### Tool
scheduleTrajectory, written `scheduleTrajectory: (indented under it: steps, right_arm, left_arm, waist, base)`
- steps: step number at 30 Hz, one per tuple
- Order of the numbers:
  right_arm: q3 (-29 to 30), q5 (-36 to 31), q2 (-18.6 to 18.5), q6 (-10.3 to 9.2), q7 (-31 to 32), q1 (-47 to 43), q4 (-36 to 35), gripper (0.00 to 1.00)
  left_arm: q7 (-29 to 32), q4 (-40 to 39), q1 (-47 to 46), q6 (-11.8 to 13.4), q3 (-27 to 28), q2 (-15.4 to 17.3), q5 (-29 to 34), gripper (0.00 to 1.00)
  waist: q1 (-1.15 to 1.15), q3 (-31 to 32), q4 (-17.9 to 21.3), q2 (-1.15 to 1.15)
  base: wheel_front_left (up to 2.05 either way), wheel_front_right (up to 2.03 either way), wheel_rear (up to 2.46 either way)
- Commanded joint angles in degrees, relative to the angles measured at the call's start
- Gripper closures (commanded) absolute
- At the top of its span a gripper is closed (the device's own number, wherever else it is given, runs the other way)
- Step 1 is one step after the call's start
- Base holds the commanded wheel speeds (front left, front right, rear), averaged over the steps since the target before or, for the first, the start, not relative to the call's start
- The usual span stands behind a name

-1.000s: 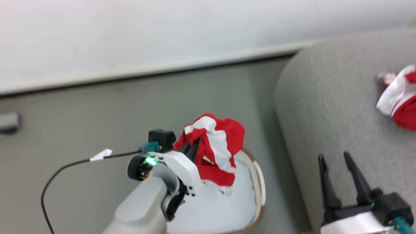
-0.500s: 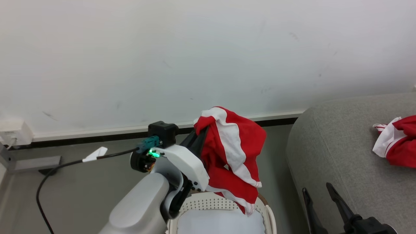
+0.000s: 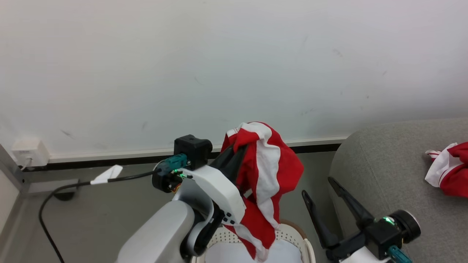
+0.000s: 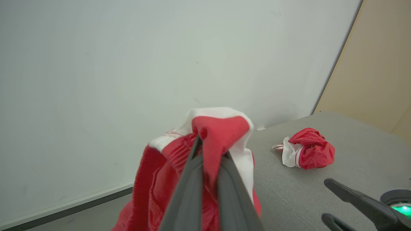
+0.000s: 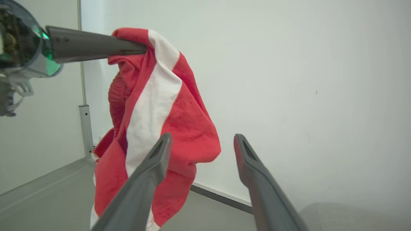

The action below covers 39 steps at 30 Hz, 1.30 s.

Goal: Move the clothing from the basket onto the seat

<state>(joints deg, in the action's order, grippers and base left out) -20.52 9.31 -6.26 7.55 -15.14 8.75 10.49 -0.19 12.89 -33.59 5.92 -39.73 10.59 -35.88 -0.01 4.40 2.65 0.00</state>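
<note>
Pinches a top fold of the red-and-white garment in the left gripper, fingers pressed together through the cloth, at the centre of the head view. Hangs lengthwise straight down from that pinch, white stripe running top to bottom, lowest hem dangling over the laundry basket at the bottom edge; touching it or not, cannot tell. To the right of the frame, the grey sofa, with a second red-and-white garment bunched on it at the right edge. Between hanging cloth and sofa, the right gripper, fingers spread wide, holding nothing. Calls, judging by this layout, for a handover to the right gripper, then a rightward carry by the right arm, high enough to take the trailing hem over the sofa's rounded edge.
</note>
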Motion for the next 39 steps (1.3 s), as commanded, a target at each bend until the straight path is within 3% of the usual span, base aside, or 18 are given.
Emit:
scheduleTrajectory:
  steps: [1,12,19,20,21,22,28,29,32,33,34,39]
  right_arm:
    - [-0.5,0.2,-0.6,-0.13,0.0,1.3,0.3,0.00]
    - [-10.7,-0.8,-3.2,-0.13,0.2,15.5,11.0,0.00]
    - [-19.6,4.6,-2.8,-0.13,1.5,21.0,19.6,0.00]
    - [-20.1,5.5,-2.6,-0.13,1.3,21.5,20.5,0.17]
    - [-20.7,6.4,-2.3,-0.13,1.0,22.0,21.1,0.73]
    - [-21.1,7.3,-2.0,-0.13,0.8,22.4,21.6,1.00]
    - [-21.2,10.8,-1.9,-0.13,-0.1,24.1,22.8,1.00]
    - [-20.7,11.1,-2.0,-0.13,-0.1,24.2,22.7,1.00]
    - [-18.9,11.2,-2.5,-0.13,-0.1,23.6,21.5,1.00]
    - [-18.1,11.1,-2.6,-0.13,-0.1,23.2,21.1,1.00]
    - [-17.4,10.9,-2.8,-0.13,-0.1,22.8,20.7,1.00]
    - [-13.5,9.8,-3.7,-0.13,-0.1,21.5,19.4,1.00]
  left_arm:
    - [0.1,-0.4,0.8,0.1,-0.1,0.4,0.7,1.00]
    - [2.0,-3.6,2.1,-0.8,-4.2,-1.6,0.7,1.00]
    - [2.5,-4.0,2.4,-1.6,-5.9,-3.3,-0.3,1.00]
    - [2.5,-4.0,2.3,-1.7,-6.1,-3.4,-0.5,1.00]
    - [2.5,-3.9,2.3,-1.8,-6.2,-3.4,-0.5,1.00]
    - [2.4,-3.9,2.4,-1.8,-6.3,-3.4,-0.5,1.00]
    - [2.0,-3.1,2.5,-1.2,-6.0,-2.7,-0.3,1.00]
    - [1.8,-3.0,2.6,-1.1,-5.9,-2.6,-0.3,0.93]
    - [1.2,-2.7,2.8,-0.8,-5.8,-2.2,0.2,0.59]
    - [0.8,-2.6,2.9,-0.6,-5.8,-2.1,0.4,0.24]
    - [0.7,-2.5,2.9,-0.4,-5.8,-2.0,0.6,0.00]
    - [-0.5,-1.4,3.5,0.0,-5.9,-1.7,1.1,0.00]
  waist:
    - [0.01,0.0,-0.1,0.00]
    - [0.01,0.7,-1.7,0.00]
    - [0.01,1.2,-2.6,0.00]
    - [0.01,1.2,-2.6,0.00]
    - [0.01,1.2,-2.7,0.00]
    - [0.01,1.2,-2.7,0.00]
    - [0.01,0.9,-3.0,0.00]
    - [0.01,0.8,-3.0,0.00]
    - [0.01,0.6,-3.0,0.00]
    - [0.01,0.5,-3.0,0.00]
    - [0.01,0.4,-3.0,0.00]
    - [0.01,-0.1,-2.4,0.00]
  base:
    - [0.00,0.00,0.00]
    - [0.00,0.00,0.00]
    - [0.00,0.00,0.00]
    - [0.00,0.00,0.00]
    - [0.00,0.00,0.00]
    - [0.00,0.00,0.00]
    - [0.00,0.00,0.00]
    - [0.00,0.00,0.00]
    - [0.00,0.00,0.00]
    - [0.00,0.00,0.00]
    - [0.00,0.00,0.00]
    - [0.00,0.00,0.00]
